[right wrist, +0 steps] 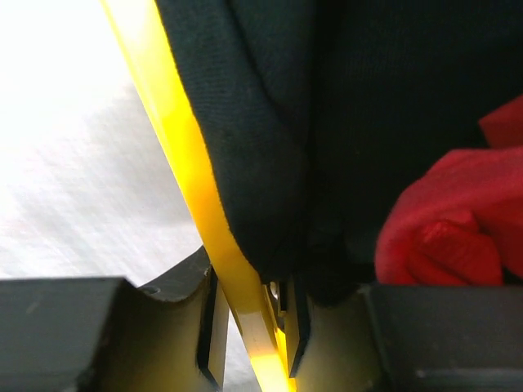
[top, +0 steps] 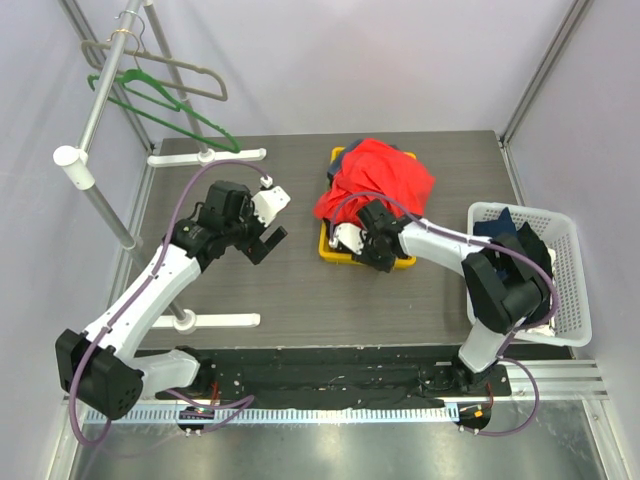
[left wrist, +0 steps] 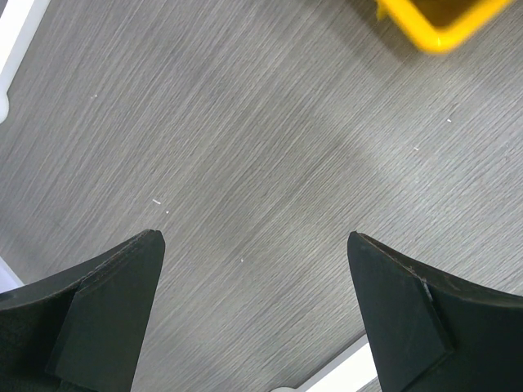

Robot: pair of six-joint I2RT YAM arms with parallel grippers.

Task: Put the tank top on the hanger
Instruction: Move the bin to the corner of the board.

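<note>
The tank top (top: 385,180) lies heaped on a yellow tray (top: 327,250) toward the middle of the tabletop's (top: 300,290) far edge, with dark cloth (right wrist: 261,122) bunched under it, and the hanger (top: 222,136) hangs on the rack (top: 100,100) by the far-left corner. The right gripper (right wrist: 252,335) sits at the tray's near side, its jaws drawn narrow on the yellow rim (a fold of the dark cloth lies right against them). The left gripper (left wrist: 253,241) hovers over bare tabletop left of the tray, jaws wide and holding nothing.
</note>
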